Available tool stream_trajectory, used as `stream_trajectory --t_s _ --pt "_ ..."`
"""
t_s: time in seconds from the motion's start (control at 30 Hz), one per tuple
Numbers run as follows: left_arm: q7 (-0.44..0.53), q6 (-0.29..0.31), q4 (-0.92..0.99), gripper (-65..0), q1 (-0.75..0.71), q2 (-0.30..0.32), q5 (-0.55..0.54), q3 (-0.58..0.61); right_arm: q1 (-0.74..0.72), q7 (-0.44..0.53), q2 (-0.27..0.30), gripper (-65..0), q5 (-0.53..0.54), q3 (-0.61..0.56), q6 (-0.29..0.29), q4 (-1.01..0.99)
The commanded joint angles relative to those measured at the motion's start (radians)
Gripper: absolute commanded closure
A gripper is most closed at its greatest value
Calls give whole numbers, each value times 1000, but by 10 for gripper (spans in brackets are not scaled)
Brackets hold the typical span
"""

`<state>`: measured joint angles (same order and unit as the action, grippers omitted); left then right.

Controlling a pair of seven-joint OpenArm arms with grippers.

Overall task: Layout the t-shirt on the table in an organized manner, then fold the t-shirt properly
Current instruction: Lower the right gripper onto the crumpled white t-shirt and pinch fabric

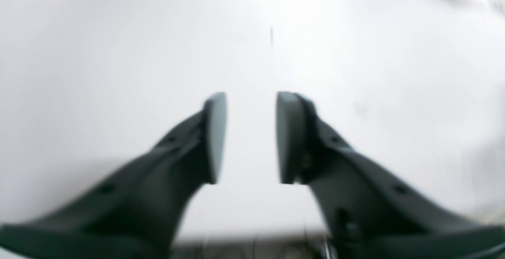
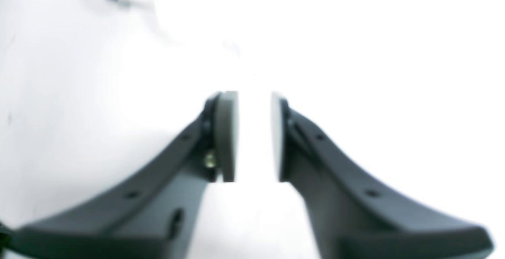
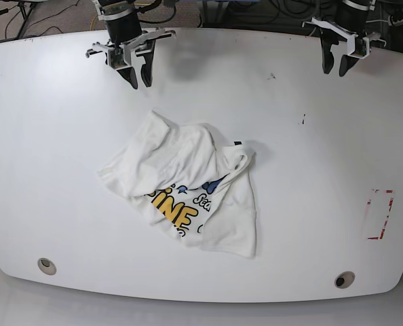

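Near edge of counter (image 3: 188, 288): two round metal grommets, one (image 3: 47, 265) toward the near-left corner, one (image 3: 344, 279) toward the near-right corner.
Tape rectangle (image 3: 380, 214): red-white outline close to the right edge, well apart from the cloth.
T-shirt (image 3: 188, 183): crumpled heap at mid-counter, a little left of centre; folded over itself, yellow and blue lettering only partly showing, a small black tag at its far side.
Right pincer (image 3: 136, 76): hangs above the far edge, left part; pads apart, nothing between them.
Left pincer (image 3: 337, 66): hangs near the far-right corner; pads apart, empty.
Progress: judged not begun; the garment lies neither spread nor folded, so layout and every fold remain.
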<state>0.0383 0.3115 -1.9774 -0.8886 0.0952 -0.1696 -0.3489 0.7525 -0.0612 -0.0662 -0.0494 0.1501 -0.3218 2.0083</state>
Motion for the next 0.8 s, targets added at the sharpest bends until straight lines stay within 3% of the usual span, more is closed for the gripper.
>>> stream_trajectory --t_s 0.0,0.07,0.17,0.27,0.53,0.77 --pt "25 -2 -15 -310 21 -10 -8 -3 -44 -38 13 -289 4 -1 -6 16" --pt "25 -2 -15 -392 46 -39 -8 -5 -92 -87 22 -368 13 -1 -6 16" --pt "25 -2 -17 -449 69 -61 -8 -6 -155 -147 26 -425 13 -10 -6 7" --pt "24 -2 -17 -436 90 -59 -6 -6 -218 -196 27 -438 3 -62 -6 -11" --pt "5 -1 -15 -426 127 -58 -5 -3 -405 -360 122 -439 -22 -271 -6 -48" --pt "-54 -1 -15 -426 159 -18 -6 -20 -552 -386 131 -439 -30 -416 -6 -148"
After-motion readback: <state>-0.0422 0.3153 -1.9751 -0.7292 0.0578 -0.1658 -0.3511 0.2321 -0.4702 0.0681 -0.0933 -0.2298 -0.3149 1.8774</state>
